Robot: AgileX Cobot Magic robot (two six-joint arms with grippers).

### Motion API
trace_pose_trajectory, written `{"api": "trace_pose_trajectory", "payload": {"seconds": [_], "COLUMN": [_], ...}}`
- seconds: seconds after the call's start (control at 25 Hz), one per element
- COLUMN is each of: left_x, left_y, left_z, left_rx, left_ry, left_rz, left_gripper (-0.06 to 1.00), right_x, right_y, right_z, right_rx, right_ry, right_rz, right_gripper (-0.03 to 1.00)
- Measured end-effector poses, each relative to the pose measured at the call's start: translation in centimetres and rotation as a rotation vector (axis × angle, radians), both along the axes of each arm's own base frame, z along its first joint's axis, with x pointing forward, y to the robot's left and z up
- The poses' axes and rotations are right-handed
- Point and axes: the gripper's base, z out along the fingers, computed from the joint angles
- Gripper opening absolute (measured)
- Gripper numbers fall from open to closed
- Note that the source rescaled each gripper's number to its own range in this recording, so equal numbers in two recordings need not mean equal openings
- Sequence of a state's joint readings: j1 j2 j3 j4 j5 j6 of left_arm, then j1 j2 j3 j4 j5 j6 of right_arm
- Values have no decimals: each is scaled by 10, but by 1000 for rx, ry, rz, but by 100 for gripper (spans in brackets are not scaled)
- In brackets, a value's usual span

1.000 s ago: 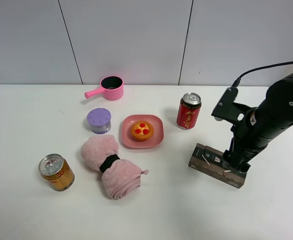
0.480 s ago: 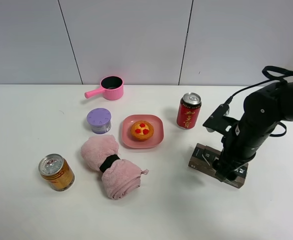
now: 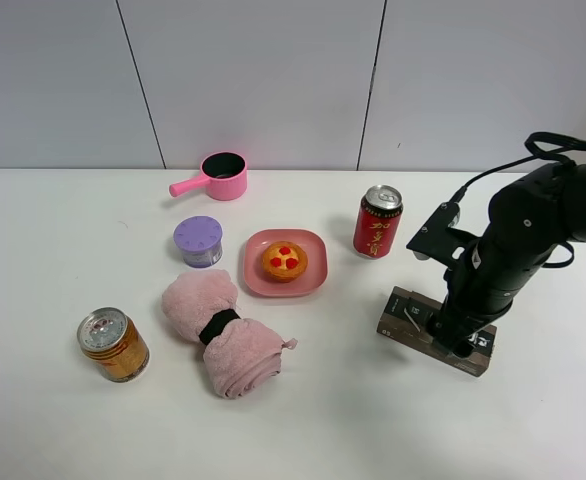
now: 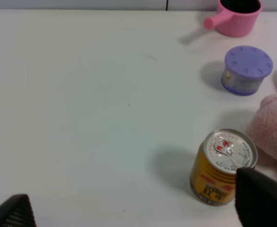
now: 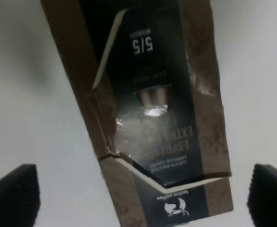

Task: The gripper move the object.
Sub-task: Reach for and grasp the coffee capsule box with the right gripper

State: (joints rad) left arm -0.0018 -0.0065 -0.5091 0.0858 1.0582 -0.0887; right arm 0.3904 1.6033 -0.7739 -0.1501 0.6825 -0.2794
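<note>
The object, a long dark brown carton (image 3: 408, 322), lies flat on the white table at the right, in front of the red can (image 3: 377, 222). My right gripper (image 3: 459, 338) is low over the carton's right half. In the right wrist view the carton (image 5: 152, 118) fills the middle, and the gripper (image 5: 141, 198) is open with one fingertip (image 5: 13, 194) on each side of the carton, not touching it. My left gripper (image 4: 138, 210) is open and empty over the table, near the gold can (image 4: 222, 166). The left arm is out of the high view.
A gold can (image 3: 113, 345) stands at the front left. A rolled pink towel (image 3: 221, 335), a purple lidded tub (image 3: 199, 241), a pink plate with a tart (image 3: 284, 262) and a pink pot (image 3: 218, 177) are in the middle and back.
My right arm has swung left and lowered over the carton, covering more of its right half. The carton and the other things have not moved.
</note>
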Motion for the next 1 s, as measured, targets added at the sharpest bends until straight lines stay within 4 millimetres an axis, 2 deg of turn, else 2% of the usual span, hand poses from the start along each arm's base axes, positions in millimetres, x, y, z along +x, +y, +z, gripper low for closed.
{"api": "trace_pose_trajectory", "payload": {"seconds": [0.08,0.24,0.52,0.76,1.0], "left_x": [0,0,0,0,0], "left_y": [0,0,0,0,0], "left_z": [0,0,0,0,0], "left_rx": [0,0,0,0,0], "left_ry": [0,0,0,0,0], "left_rz": [0,0,0,0,0], "left_gripper": [100,100,100,100,100], "right_x": [0,1,3,6,14], "right_y": [0,-2,-4,-3,0], "right_z": [0,0,-1,-21,-36], "right_rx": [7,-16,-44,-81,-83], "right_ry": [1,-12,-22,37,12], "right_rz": [-21,-22,6,33,83], "right_gripper": [93,99,99,100,100]}}
